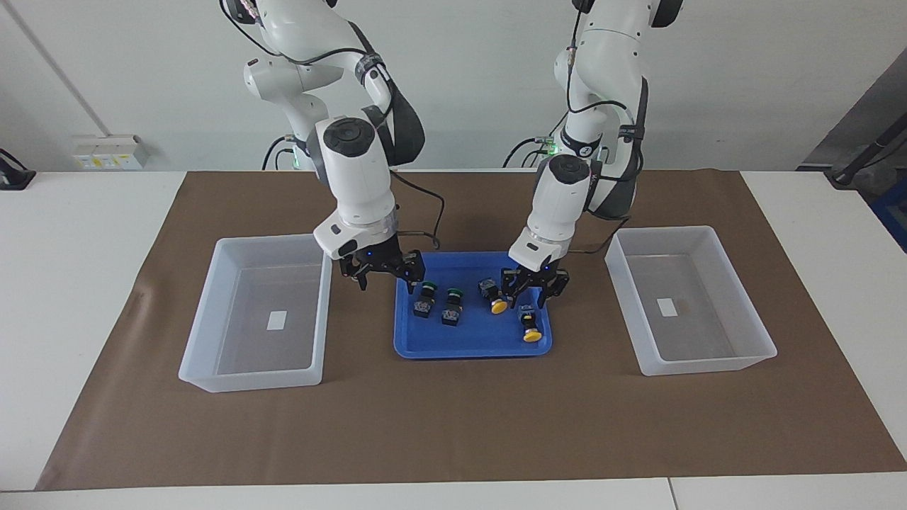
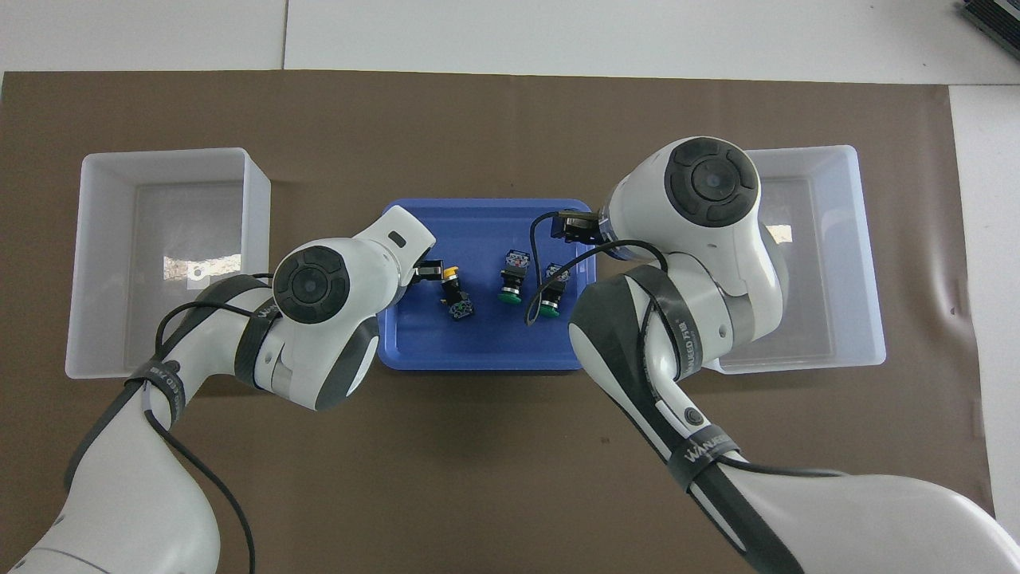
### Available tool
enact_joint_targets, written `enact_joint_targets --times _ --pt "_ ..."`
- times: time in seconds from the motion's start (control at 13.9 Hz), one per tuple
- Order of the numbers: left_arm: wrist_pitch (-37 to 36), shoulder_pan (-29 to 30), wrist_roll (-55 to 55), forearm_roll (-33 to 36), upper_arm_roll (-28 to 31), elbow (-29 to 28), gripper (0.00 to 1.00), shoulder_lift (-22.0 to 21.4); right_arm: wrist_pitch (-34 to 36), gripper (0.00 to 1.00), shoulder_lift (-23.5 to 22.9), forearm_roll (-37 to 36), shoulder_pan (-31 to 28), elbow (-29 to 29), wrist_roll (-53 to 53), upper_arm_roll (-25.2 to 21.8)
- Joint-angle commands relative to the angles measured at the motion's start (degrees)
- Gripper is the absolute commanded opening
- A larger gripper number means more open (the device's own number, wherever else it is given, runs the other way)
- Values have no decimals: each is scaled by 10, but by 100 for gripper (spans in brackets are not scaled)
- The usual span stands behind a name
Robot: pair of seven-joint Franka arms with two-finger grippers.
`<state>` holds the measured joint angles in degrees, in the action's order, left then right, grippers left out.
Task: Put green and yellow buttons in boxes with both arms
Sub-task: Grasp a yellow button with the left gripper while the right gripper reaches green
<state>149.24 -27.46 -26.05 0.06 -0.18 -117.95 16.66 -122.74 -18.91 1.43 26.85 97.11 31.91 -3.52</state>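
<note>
All four buttons lie in the blue tray [image 1: 425,347] at desk centre. Right gripper [image 1: 382,273] open over the green button [image 1: 425,298]; left gripper [image 1: 533,287] over the yellow button [image 1: 528,322], jaws partly open and closing. Risk: fingers nudging neighbouring buttons.

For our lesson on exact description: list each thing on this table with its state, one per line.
Tray: holds four buttons.
Green buttons: lying in the tray, not held.
Yellow buttons: lying in the tray.
Box at the right arm's end: no buttons inside.
Box at the left arm's end: no buttons inside.
Right gripper: open, over the tray's edge.
Left gripper: low over the yellow buttons.
</note>
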Motion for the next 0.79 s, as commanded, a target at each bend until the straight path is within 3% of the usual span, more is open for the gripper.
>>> enact_joint_targets --times 0.0,0.07,0.22,0.36,0.5,0.72 --pt "12 -14 -16 14 10 4 38 13 -32 100 -5 9 12 19 9 -3" --pt "11 -14 -16 14 10 4 29 14 -42 97 -4 9 14 30 9 -3" --pt "2 -15 -17 14 11 7 0 12 -54 91 -6 9 27 43 10 -3" --pt "-6 -10 -15 14 13 10 0 0 -75 90 -16 9 29 50 11 -3" --pt "-48 -3 -14 14 16 12 0 -39 -89 86 -28 9 41 51 18 -3" --pt "-125 41 -2 15 16 32 0 -92 -95 75 -38 9 49 55 30 -3"
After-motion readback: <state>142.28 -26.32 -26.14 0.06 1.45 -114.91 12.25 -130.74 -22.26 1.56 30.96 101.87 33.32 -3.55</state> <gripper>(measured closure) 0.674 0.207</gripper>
